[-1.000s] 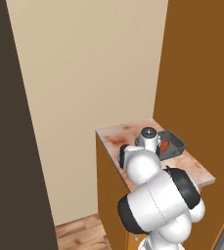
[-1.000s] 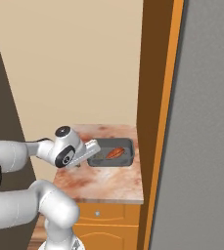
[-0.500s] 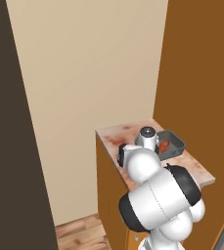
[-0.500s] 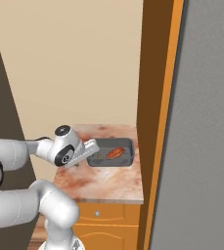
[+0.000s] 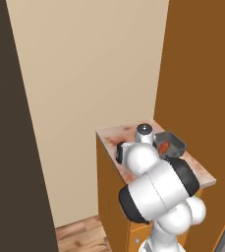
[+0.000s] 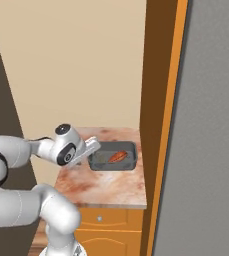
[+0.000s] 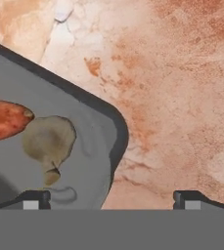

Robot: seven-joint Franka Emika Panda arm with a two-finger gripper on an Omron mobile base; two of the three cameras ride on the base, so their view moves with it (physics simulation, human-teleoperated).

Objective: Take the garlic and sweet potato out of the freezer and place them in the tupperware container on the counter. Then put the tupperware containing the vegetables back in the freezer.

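My gripper (image 7: 108,197): jaws spread as wide as they go, nothing between them, one fingertip (image 7: 34,199) over the corner of the tub and the other over bare stone; in the right base view the gripper (image 6: 92,145) sits at the tub's near left edge. Tupperware container (image 7: 91,146): dark grey, shallow, flared rim, resting flat on the counter (image 7: 182,97); also seen from the right base camera (image 6: 113,158) and from the left base camera (image 5: 175,142), partly behind my arm. Garlic (image 7: 49,141): pale tan bulb lying on the tub floor, near the rounded corner, touching the end of the sweet potato. Sweet potato (image 7: 5,119): orange-red, lying inside the tub beside the garlic; visible as an orange sliver in the right base view (image 6: 117,157) and the left base view (image 5: 164,146). Counter: pinkish-brown marbled slab (image 6: 106,185) over orange wooden cabinets (image 6: 111,222) with a small round knob. Freezer (image 6: 206,150): wide flat grey surface along the right side, beyond an orange wooden panel. Beige wall (image 5: 89,74): behind the counter.
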